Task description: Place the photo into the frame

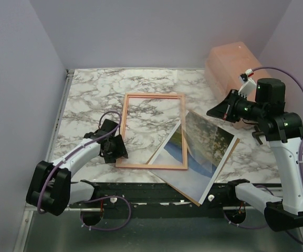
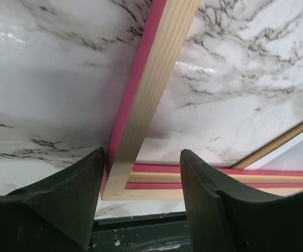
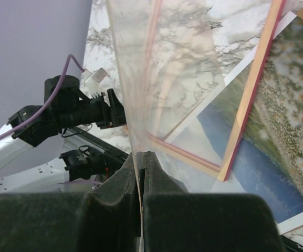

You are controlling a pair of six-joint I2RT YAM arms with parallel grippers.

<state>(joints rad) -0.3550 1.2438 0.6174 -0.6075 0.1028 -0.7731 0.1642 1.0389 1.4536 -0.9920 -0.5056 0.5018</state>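
Note:
The frame (image 1: 125, 126) lies flat on the marble table with its orange-tan back up; its pink edge shows in the left wrist view (image 2: 151, 79). My left gripper (image 1: 116, 149) is open, its jaws straddling the frame's near-left corner (image 2: 143, 155). The photo (image 1: 193, 170) lies print-up to the right, its left part under the frame's near-right corner (image 3: 293, 131). My right gripper (image 1: 211, 112) is shut on the edge of a clear sheet (image 3: 162, 63). It holds the sheet tilted up over the photo (image 1: 204, 137).
A pink-orange translucent box (image 1: 232, 60) stands at the back right behind my right arm. A thin brown edge (image 1: 229, 156) peeks out along the photo's right side. The table's near edge is a dark rail (image 1: 140, 191). Purple walls close in the sides.

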